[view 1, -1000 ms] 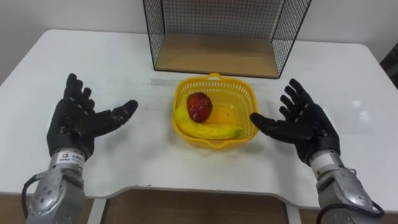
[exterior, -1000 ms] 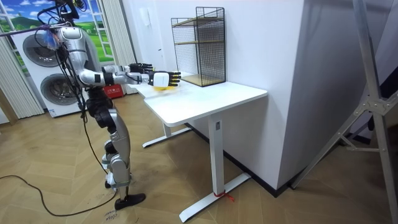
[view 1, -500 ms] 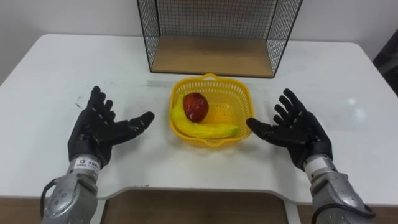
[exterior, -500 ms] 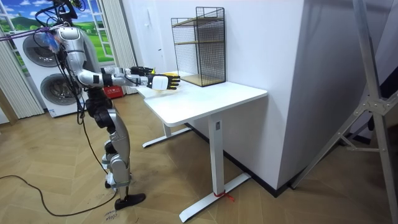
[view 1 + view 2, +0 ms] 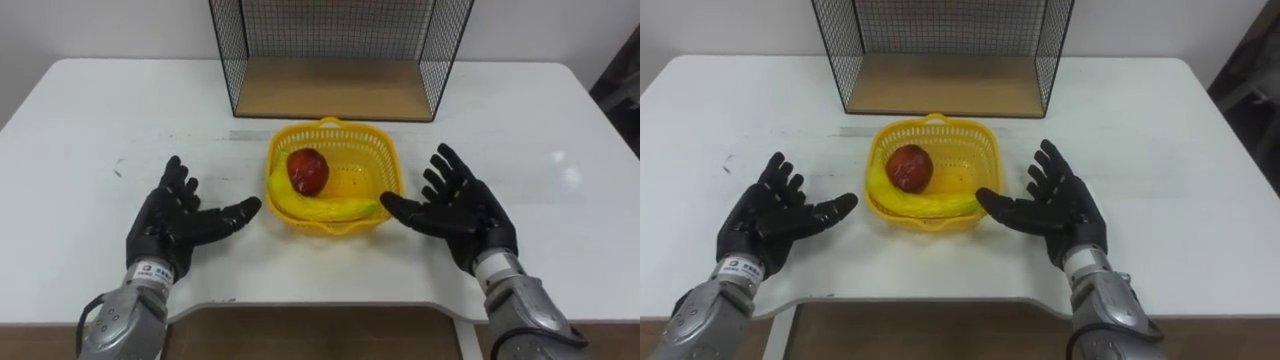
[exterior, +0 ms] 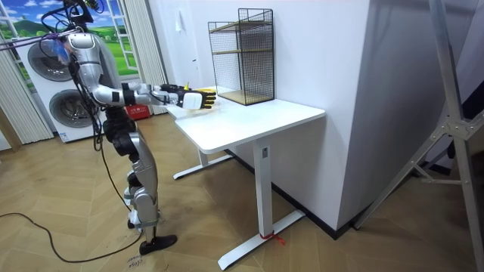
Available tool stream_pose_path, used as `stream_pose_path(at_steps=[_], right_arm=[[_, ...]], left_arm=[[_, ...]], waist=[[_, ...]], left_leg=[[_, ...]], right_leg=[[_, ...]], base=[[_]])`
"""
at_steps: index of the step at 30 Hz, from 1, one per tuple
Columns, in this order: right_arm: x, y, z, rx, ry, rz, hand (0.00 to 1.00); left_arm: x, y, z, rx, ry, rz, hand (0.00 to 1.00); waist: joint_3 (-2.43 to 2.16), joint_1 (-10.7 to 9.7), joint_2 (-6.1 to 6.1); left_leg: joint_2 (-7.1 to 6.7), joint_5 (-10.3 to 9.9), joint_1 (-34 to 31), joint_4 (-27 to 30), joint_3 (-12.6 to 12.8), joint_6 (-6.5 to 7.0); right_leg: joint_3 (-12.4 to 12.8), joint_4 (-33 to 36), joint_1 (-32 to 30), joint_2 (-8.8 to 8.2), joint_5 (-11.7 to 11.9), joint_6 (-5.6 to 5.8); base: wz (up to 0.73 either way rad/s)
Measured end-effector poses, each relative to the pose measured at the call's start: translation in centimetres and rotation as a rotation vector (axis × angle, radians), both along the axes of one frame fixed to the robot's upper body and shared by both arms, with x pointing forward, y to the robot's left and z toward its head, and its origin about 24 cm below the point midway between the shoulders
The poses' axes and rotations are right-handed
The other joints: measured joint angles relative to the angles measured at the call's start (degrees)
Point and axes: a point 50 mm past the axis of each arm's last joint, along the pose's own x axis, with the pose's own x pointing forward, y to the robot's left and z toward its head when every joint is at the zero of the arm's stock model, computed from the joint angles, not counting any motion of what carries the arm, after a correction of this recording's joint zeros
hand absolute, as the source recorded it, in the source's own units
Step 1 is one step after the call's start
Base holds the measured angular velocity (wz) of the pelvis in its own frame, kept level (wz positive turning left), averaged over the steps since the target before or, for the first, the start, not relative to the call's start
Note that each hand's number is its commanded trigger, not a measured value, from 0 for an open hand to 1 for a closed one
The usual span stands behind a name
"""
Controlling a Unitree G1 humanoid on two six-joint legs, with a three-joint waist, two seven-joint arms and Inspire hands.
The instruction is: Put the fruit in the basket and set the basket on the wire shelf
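**Fruit is in, but the basket is not yet on the shelf**

The first half of the task looks done. A red apple [image 5: 307,171] and a banana [image 5: 320,207] are seen lying inside the yellow basket [image 5: 331,124]. The apple is toward the basket's left side, and the banana is curved along the near edge.

The second half is judged to be left. The basket is to be picked up and set on the wire shelf [image 5: 335,88]. For now the basket stands on the white table [image 5: 90,130], just in front of the shelf's open side. It is near the shelf but apart from it.

The basket lies between the two hands, and nothing is held in either one.

- **Left hand** [image 5: 175,222]: It is held wide, with the fingers spread and the thumb pointed at the basket. A small strip of bare table is seen between the thumb and the basket's left wall.
- **Right hand** [image 5: 460,210]: It is spread wide too, with the palm turned toward the basket. Its thumb tip is very close to the basket's near right corner — whether it touches cannot be told.

In the room view the robot is seen standing at the long front side of the table, with both arms stretched out over it.
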Motion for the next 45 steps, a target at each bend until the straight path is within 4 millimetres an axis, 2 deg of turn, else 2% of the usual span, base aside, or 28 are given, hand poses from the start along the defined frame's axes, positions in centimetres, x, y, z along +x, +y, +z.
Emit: stream_pose_path(at_steps=[10,16,25,30,45], right_arm=[[0.4,1.6,-0.4,0.025,0.015,0.054,0.00],[0.7,2.3,-0.2,0.047,0.003,0.085,0.00],[1.1,2.9,0.1,0.063,-0.012,0.088,0.00],[1.1,2.9,0.0,0.065,-0.010,0.089,0.00],[1.3,3.1,-0.5,0.061,0.018,0.093,0.00]], left_arm=[[0.4,-1.5,-0.4,-0.026,0.007,-0.073,0.00],[0.4,-1.8,-0.4,-0.035,0.004,-0.087,0.00],[0.5,-2.5,-0.4,-0.040,0.004,-0.111,0.00],[0.7,-2.8,-0.3,-0.044,-0.003,-0.121,0.00],[1.3,-4.2,0.2,-0.056,-0.027,-0.176,0.00]], waist=[[-0.07,-0.6,-0.18],[-0.27,-0.6,-0.95],[-0.15,-0.7,-1.09],[0.23,-0.7,-0.95],[0.26,-0.8,-0.97]], left_leg=[[0.02,0.0,0.3,0.3,0.5,0.00],[0.10,0.0,0.5,0.2,1.0,0.00],[0.15,0.0,0.4,0.2,1.4,0.00],[0.14,0.0,0.2,0.2,1.4,0.00],[0.17,0.0,0.3,0.1,1.6,0.00]], right_leg=[[0.2,0.2,0.1,0.03,0.0,-0.08],[0.4,0.1,0.2,0.09,0.1,-0.08],[0.5,0.0,0.3,0.09,0.2,-0.09],[0.5,-0.1,0.1,0.09,0.1,-0.08],[0.6,-0.4,0.0,0.16,0.1,-0.07]], base=[[-0.01],[0.00],[-0.01],[0.00],[0.00]])
